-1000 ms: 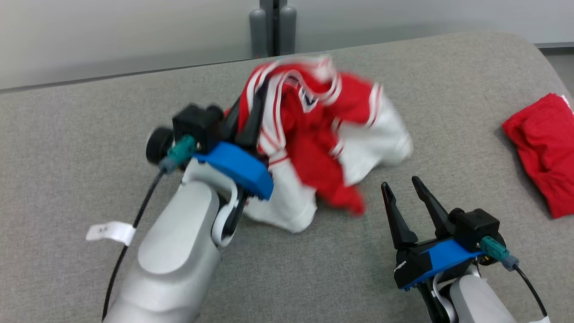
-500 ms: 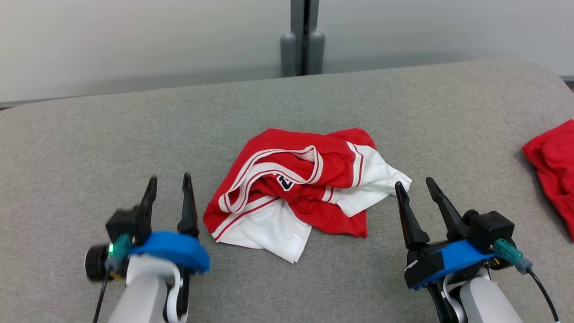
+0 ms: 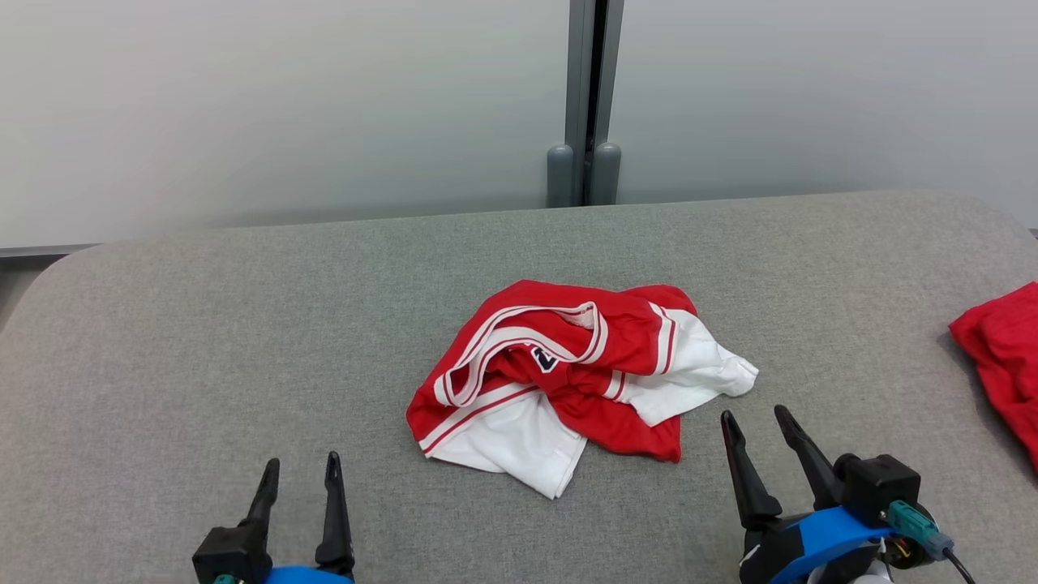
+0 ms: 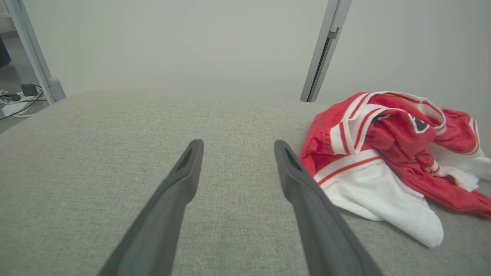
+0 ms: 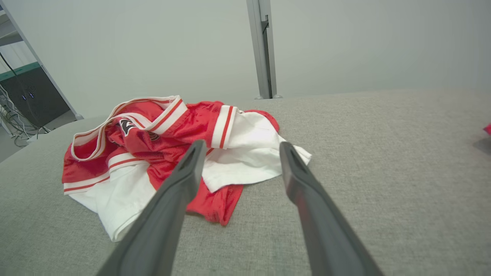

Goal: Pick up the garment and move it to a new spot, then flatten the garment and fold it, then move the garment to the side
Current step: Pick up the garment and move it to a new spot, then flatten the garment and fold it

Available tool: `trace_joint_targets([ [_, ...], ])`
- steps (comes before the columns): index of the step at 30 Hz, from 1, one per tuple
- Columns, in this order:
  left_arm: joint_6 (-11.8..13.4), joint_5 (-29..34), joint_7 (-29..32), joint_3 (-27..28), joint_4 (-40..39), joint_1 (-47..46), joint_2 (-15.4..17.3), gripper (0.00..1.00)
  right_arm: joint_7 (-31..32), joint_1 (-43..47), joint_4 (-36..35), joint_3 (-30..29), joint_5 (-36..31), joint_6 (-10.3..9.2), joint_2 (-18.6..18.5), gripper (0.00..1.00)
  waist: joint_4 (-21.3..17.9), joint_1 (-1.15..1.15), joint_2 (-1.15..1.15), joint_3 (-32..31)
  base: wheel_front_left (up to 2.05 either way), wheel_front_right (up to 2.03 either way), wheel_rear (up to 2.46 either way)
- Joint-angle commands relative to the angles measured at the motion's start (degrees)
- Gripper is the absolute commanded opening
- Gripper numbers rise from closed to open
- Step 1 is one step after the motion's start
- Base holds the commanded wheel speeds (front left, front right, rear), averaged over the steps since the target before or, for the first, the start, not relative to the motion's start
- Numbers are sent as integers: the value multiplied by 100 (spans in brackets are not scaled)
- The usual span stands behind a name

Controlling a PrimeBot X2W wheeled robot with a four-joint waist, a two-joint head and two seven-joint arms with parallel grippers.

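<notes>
The garment [image 3: 568, 369], a red and white jersey with striped trim, lies crumpled in the middle of the grey padded table [image 3: 203, 341]. In the left wrist view the garment [image 4: 391, 153] sits to the right of the fingers; in the right wrist view the garment [image 5: 161, 153] lies ahead and to the left. My left gripper [image 3: 300, 474] is open at the lower left, apart from the cloth, nothing between its fingers. My right gripper [image 3: 754, 418] is open at the lower right, its tips just short of the jersey's white edge.
A second red cloth [image 3: 1001, 357] lies at the table's right edge. Behind the table stands a pale wall with a grey post [image 3: 585, 97]. Bare grey surface stretches left of the garment and along the front edge.
The left gripper let go of the garment, opened and pulled back to the lower left. The garment dropped into a crumpled heap. The head camera tilted up, shifting the whole view.
</notes>
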Motion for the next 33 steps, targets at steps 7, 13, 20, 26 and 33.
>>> trace_joint_targets([
  [7,-79,10,-25,17,56,-2,-38,100,-17,71,15,57,-162,0,-2,100,15,1,0,15,0,0,0],
  [13,-94,-130,-24,-198,177,-216,-39,100,-17,-344,105,973,-163,0,-1,100,188,1,0,246,0,0,0],
  [20,-14,-363,-24,-503,263,-430,-37,100,-18,-1098,712,2171,64,-1,-10,100,584,1,0,549,0,0,0],
  [26,42,-410,-25,-606,271,-616,-38,100,40,-1725,1610,2690,263,-1,-11,100,972,1,0,838,0,0,0],
  [33,95,-615,-25,-513,237,-723,-40,100,187,-2071,2804,2793,-34,-1,-16,100,1156,1,0,1068,0,0,0],
])
